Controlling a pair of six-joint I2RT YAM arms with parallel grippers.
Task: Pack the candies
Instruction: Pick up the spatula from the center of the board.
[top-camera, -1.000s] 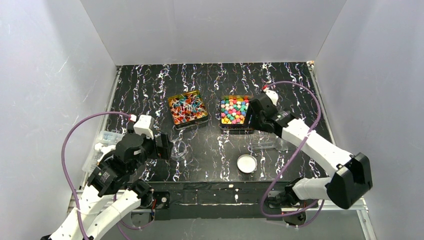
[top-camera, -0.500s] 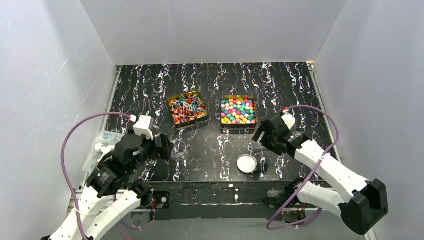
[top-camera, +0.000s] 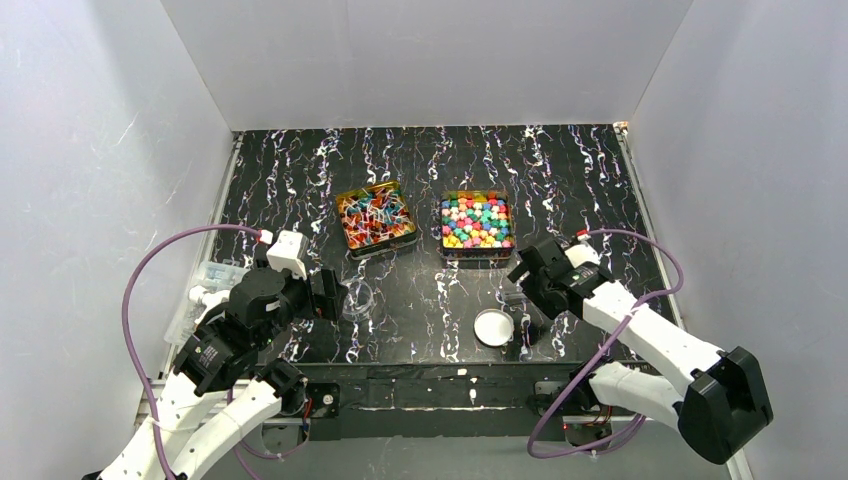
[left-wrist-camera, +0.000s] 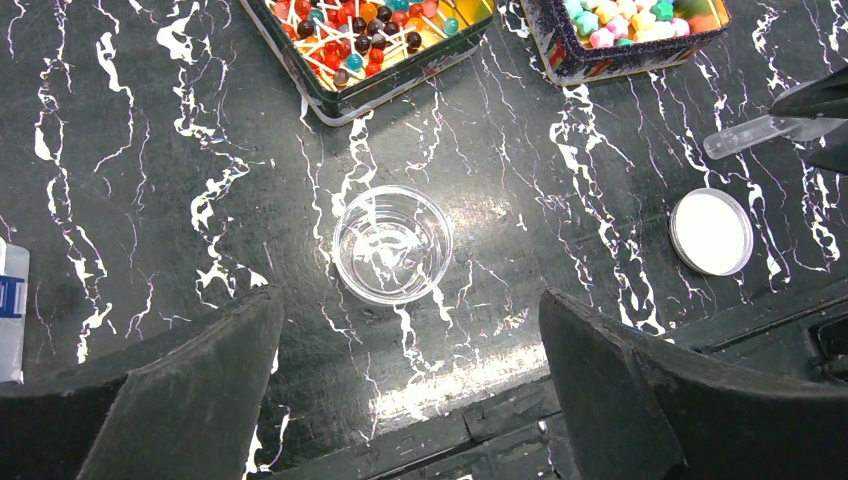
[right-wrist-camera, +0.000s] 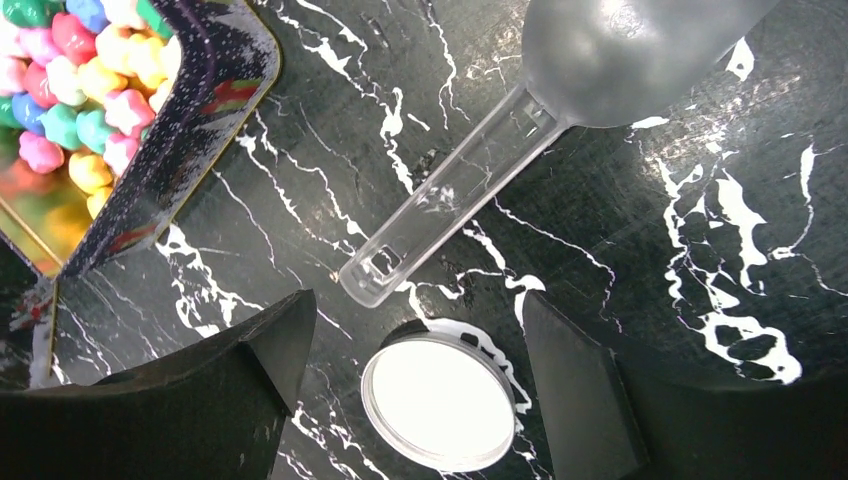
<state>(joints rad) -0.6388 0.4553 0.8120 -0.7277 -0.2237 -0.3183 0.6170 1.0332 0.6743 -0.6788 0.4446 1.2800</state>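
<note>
The candies fill two square tins: lollipops (top-camera: 375, 216) in the left tin (left-wrist-camera: 340, 100), and star-like pink, green, blue and yellow ones (top-camera: 476, 222) in the right tin (right-wrist-camera: 190, 140). A clear round cup (left-wrist-camera: 392, 244) stands empty on the table, just ahead of my open left gripper (left-wrist-camera: 408, 310). My right gripper (right-wrist-camera: 418, 310) is open and empty. It hovers over a round white lid (right-wrist-camera: 438, 400), which lies between its fingers. A clear plastic scoop (right-wrist-camera: 520, 130) lies just beyond, with its handle end pointing at the lid.
A clear pack with a blue label (top-camera: 205, 285) lies at the table's left edge beside my left arm. The table's near edge (left-wrist-camera: 560, 400) runs just below the cup and the lid. White walls close in three sides.
My right arm has swung back from the star-candy tin toward the near edge and now hangs over the lid and scoop, its jaws a little wider. The left arm has stayed still.
</note>
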